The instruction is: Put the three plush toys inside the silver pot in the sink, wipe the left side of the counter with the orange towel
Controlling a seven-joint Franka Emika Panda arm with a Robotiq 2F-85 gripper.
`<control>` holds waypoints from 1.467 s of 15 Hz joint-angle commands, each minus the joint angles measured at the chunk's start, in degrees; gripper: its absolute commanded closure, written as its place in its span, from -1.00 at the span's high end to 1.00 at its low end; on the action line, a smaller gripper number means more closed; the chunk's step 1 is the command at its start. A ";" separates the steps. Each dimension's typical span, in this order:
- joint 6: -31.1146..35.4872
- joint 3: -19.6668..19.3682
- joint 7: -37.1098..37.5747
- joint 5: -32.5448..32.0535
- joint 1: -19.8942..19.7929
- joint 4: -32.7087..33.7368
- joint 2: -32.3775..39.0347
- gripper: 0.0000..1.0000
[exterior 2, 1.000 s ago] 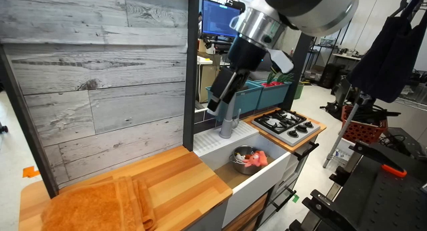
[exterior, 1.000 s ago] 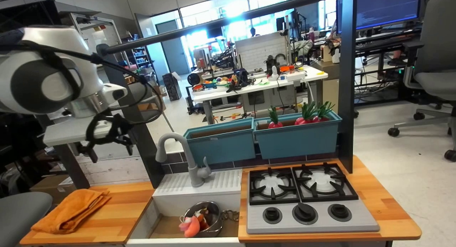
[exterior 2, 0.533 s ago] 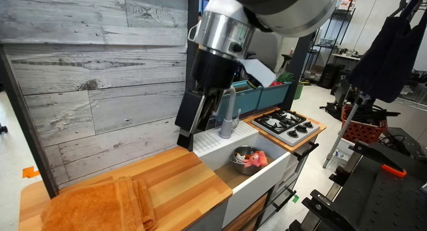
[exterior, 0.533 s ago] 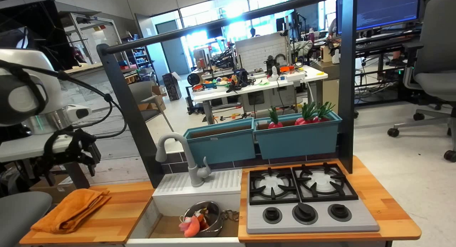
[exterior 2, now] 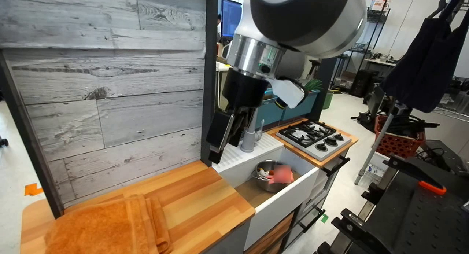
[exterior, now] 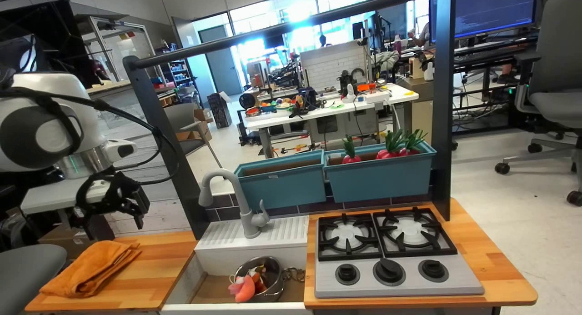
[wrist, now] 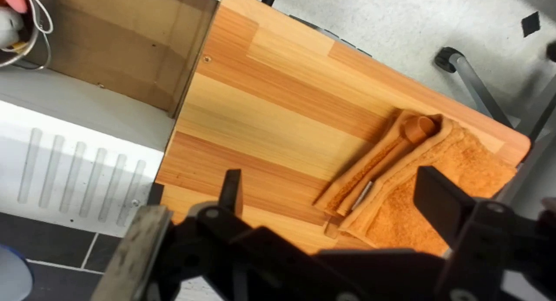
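The orange towel [wrist: 391, 210] lies folded, fuzzy and rumpled, the hand [wrist: 330, 183] spread wide.

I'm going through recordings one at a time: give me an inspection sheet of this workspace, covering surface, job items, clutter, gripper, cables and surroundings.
Surface: light brown wooden counter beside a white recessed sink.
Job's things: plush toys bunched in the silver pot, a coral one hanging over its rim, exact count unclear; pot in the sink; orange towel folded on the counter.
Clutter: red basket with black items, off the counter.
Gripper: open, nothing held, above the counter.
Cables: black cable along the arm, looping out near the gripper.
Surroundings: stove, faucet, two teal planters, one holding red radish-like plants; office chair and monitor beyond.
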 commanded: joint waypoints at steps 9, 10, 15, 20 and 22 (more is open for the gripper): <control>-13.56 -9.07 18.19 -8.54 23.90 28.41 16.93 1.00; -15.25 -9.06 18.58 -8.34 24.66 31.63 19.50 1.00; -15.55 -8.89 18.81 -8.28 25.06 33.72 22.45 1.00; -13.21 -7.81 18.15 -7.24 23.44 33.41 23.69 1.00; -13.09 -8.10 18.81 -7.50 23.99 34.68 24.92 1.00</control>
